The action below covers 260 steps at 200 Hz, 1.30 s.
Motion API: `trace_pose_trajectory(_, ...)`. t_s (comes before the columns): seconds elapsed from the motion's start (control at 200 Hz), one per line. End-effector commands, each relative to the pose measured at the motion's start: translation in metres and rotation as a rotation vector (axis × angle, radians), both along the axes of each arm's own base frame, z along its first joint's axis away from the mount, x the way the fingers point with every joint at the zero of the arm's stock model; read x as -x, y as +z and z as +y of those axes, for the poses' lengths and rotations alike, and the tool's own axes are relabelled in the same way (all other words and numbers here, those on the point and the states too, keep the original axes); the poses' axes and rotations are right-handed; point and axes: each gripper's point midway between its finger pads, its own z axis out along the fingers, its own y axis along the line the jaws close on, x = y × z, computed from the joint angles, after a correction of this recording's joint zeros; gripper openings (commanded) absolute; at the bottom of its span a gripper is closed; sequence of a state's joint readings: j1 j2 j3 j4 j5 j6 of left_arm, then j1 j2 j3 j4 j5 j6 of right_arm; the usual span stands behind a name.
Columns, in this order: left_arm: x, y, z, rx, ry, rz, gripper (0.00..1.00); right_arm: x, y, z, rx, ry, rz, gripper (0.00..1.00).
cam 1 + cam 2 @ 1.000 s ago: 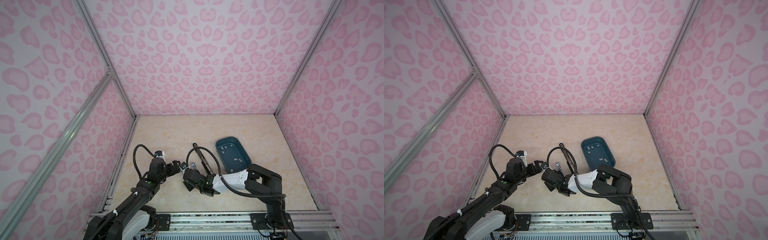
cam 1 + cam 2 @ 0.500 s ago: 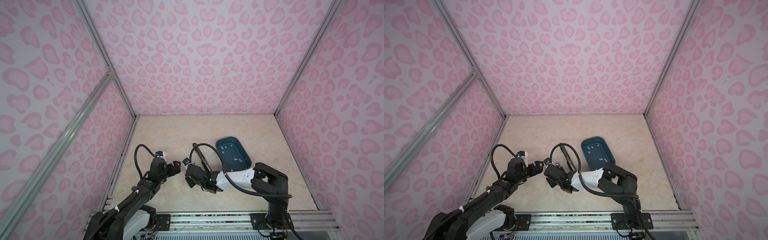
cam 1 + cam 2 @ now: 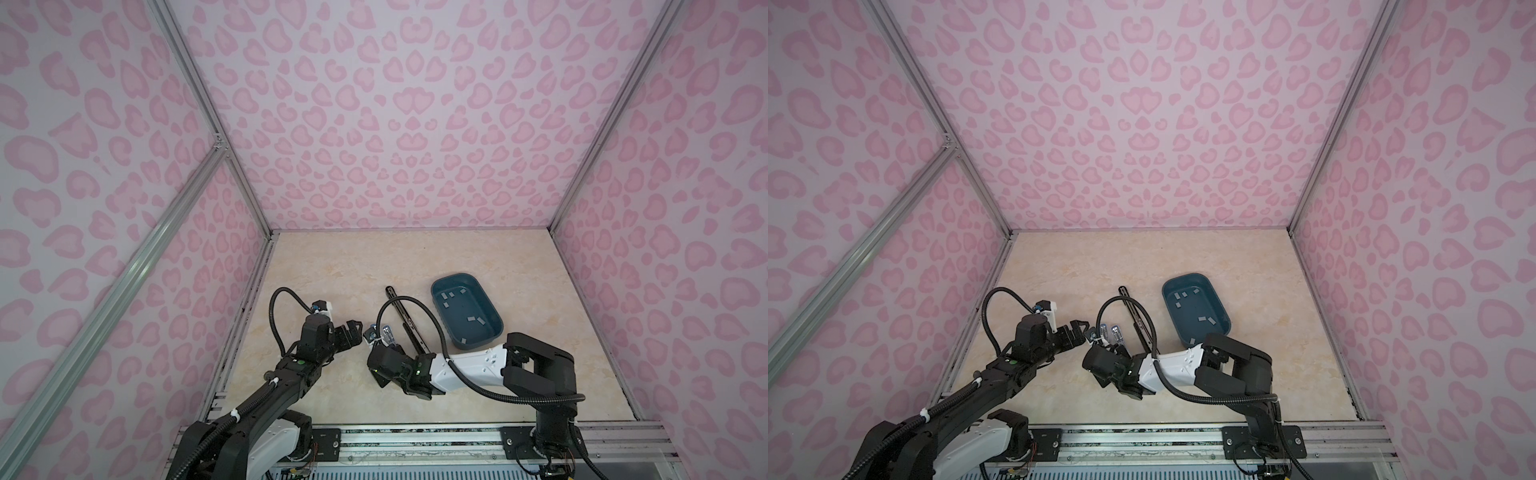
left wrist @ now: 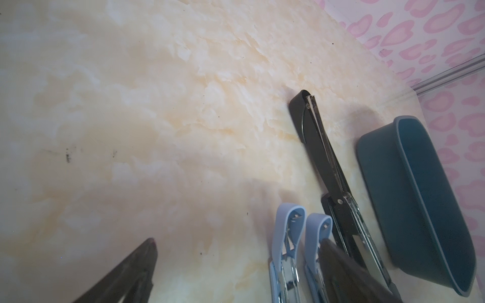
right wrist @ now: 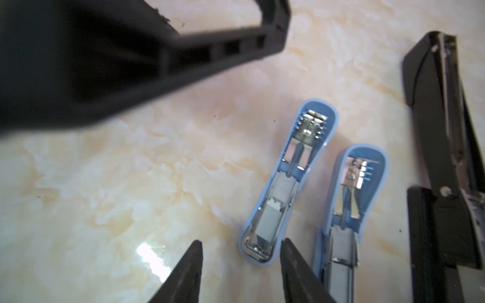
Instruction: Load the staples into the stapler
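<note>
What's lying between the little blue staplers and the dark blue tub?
The long black stapler, opened out flat, lies between the little blue staplers and the tub. The left wrist view shows it.

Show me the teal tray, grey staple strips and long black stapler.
Dark teal oval plastic tray (image 3: 461, 309): in a top view, bare floor.
Grey metal staple strips (image 3: 472, 319): in a top view, one of the strips in the tray.
Long black stapler (image 4: 322, 154): left wrist view, its opened arm.
</note>
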State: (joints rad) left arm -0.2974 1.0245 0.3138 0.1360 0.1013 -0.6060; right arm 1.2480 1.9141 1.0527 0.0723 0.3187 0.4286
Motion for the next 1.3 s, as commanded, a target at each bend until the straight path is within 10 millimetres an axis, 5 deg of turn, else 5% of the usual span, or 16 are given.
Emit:
trace_pose_trajectory(0.0,-0.005,0.009,-0.003,0.011,-0.011,-0.039,0.97,-0.007,-0.011,-0.015,0.037,-0.090,-0.011,0.51)
trace_pose_trajectory(0.385,-0.003,0.013,-0.001,0.012,-0.003,-0.055,0.97,0.004,-0.029,-0.005,0.018,-0.075,0.026,0.48)
trace_pose_trajectory(1.295,-0.001,0.011,0.002,0.009,0.007,-0.058,0.97,-0.006,-0.055,-0.032,0.047,-0.168,0.031,0.36)
